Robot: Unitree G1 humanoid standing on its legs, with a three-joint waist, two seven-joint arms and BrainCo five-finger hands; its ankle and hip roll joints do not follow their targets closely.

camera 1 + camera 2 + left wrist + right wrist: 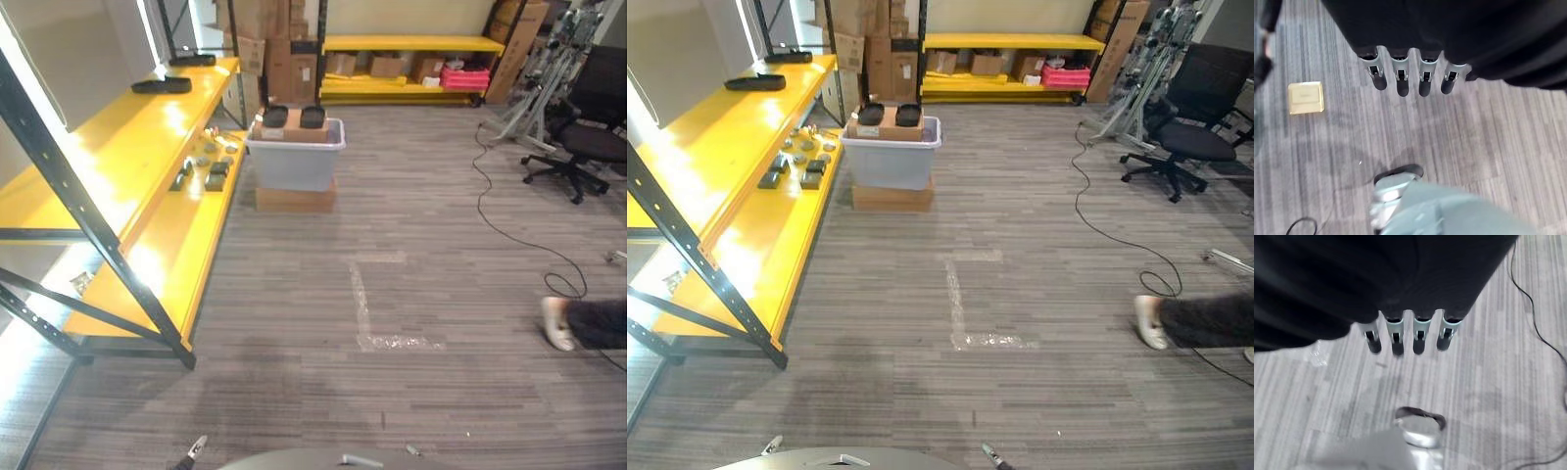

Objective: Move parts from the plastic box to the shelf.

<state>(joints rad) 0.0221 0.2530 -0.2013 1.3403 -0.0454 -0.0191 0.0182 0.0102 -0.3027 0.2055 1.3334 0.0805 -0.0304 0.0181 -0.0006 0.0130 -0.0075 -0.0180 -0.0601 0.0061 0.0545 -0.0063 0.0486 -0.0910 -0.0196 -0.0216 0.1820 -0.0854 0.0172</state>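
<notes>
Parts [208, 164] already lie on the yellow shelf [118, 166], small dark and grey pieces in a loose cluster near its front edge. Plastic box [297, 157] sits on a cardboard carton [294, 200] on the floor just beside the shelf's far end, with a brown box and two dark trays on top. Left hand [1409, 81] and right hand [1406, 335] hang over bare floor, fingers straight and apart, holding nothing. Step looks like the approach; next move calls for walking up to the box, well apart from here, and reaching in. A person's shoe [556, 323] shows at right.

Small parts [208, 162] on shelf [118, 157]: too small to identify.
</notes>
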